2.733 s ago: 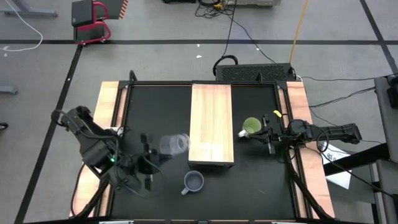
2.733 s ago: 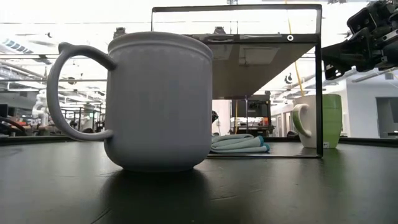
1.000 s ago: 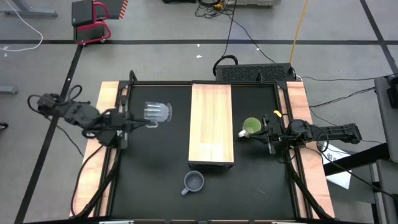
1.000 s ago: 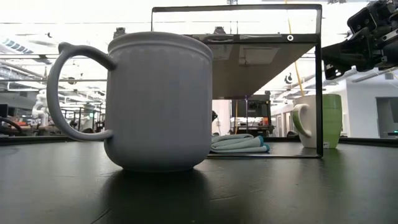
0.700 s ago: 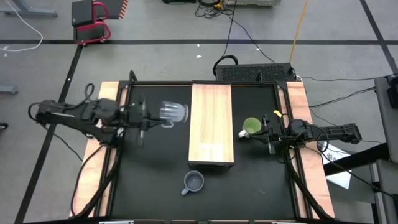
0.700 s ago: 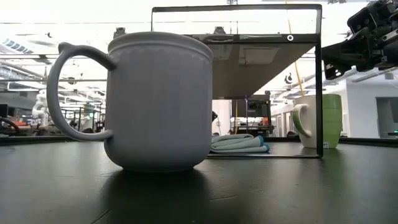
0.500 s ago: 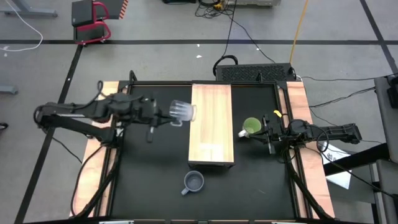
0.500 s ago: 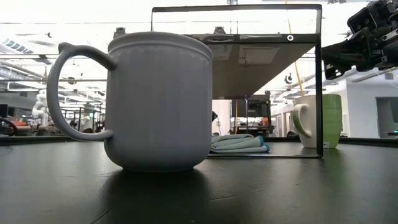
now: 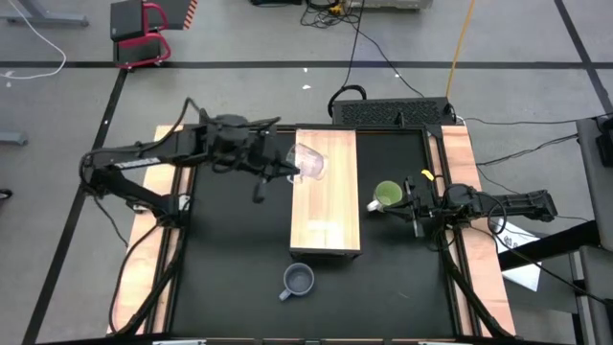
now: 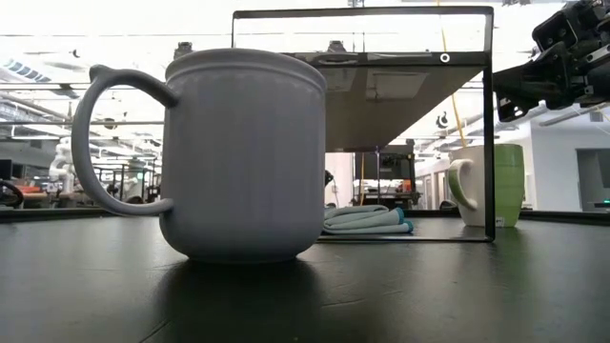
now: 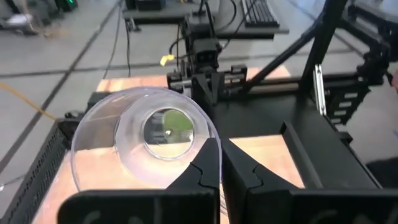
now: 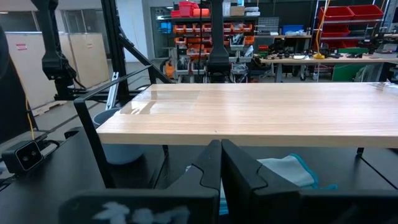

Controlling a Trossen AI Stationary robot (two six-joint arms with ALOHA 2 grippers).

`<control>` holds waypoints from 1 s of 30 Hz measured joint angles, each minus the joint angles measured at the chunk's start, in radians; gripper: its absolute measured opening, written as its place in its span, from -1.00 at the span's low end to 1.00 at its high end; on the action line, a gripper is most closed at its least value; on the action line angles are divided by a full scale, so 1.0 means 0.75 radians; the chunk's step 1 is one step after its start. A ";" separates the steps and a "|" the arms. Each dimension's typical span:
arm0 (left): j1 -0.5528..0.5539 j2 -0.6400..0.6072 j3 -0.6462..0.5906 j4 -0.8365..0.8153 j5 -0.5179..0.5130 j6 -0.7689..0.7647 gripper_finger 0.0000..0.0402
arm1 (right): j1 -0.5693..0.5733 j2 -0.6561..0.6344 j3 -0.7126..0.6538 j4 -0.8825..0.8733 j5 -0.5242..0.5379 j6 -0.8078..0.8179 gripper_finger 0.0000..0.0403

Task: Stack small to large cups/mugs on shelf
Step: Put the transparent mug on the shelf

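Note:
My left gripper is shut on the small clear glass cup, held over the far left part of the light wood shelf. The cup also shows in the left wrist view. The lime-green mug stands on the black table right of the shelf. The blue-grey mug stands on its base near the shelf's near end and fills the low view. My right gripper is shut and empty, just right of the green mug. My left gripper holds the glass cup by its rim wall, pinched between the two fingers; whether one finger is inside, I cannot tell. The fingers come level from the table's left. The cup lies tilted on its side, mouth toward the gripper, clear of the shelf.
A pale blue cloth lies under the shelf, which stands on a thin black frame. Light wooden strips edge the table left and right. The shelf's top near end is bare.
My left gripper has carried the glass cup from over the table's left part toward the right edge, until the cup is above the shelf's far left part. The cup has stayed lifted and tipped on its side.

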State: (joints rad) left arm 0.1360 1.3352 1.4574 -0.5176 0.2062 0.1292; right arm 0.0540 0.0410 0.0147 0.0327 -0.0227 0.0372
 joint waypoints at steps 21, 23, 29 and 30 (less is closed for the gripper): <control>-0.023 0.426 0.501 -0.605 -0.053 -0.009 -1.00 | 0.000 0.006 0.000 -0.004 0.002 -0.006 -1.00; -0.043 0.445 0.517 -0.639 -0.082 -0.012 -1.00 | 0.000 0.007 0.000 -0.004 0.003 -0.006 -1.00; -0.101 0.467 0.553 -0.717 -0.103 -0.051 -1.00 | 0.000 0.015 -0.001 -0.005 0.003 -0.030 -1.00; -0.111 0.466 0.555 -0.713 -0.104 -0.053 -1.00 | 0.000 0.015 0.000 -0.005 0.003 -0.031 -1.00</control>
State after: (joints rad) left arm 0.0526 1.6848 1.8738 -1.0524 0.1285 0.0895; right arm 0.0542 0.0521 0.0144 0.0288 -0.0208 0.0140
